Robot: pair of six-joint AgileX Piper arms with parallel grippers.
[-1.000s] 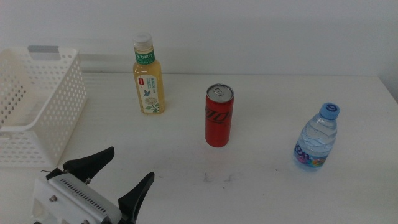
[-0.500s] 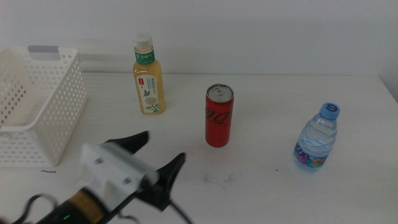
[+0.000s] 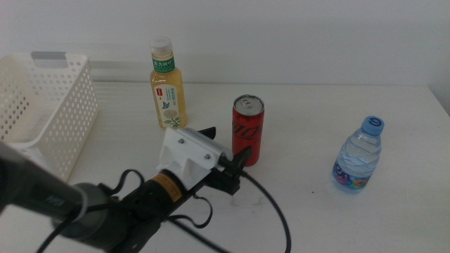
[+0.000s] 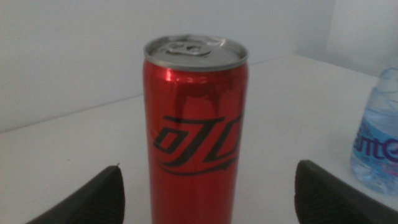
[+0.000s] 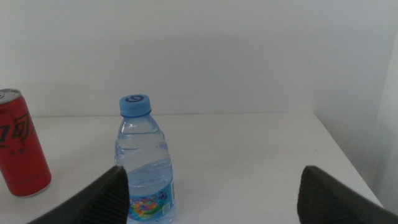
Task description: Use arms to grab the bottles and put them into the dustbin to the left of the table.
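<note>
Reaching in from the surface's [image 3: 394,112] near-left side, left gripper [image 3: 223,150] with fingers [image 4: 93,199] spread apart, one either side of the upright red can [image 3: 247,131] at mid-surface, not touching it. Yellowish tea bottle [image 3: 167,84] upright toward the far edge, beside the white dustbin [image 3: 49,119] at the left edge. Water bottle [image 3: 358,156] upright near the right edge. Right gripper [image 5: 211,193] seen only from its wrist camera, fingers [image 5: 339,193] released and wide, facing the water bottle [image 5: 144,165].

Lab: bare white table [image 3: 309,218], blank wall [image 3: 295,35]
</note>
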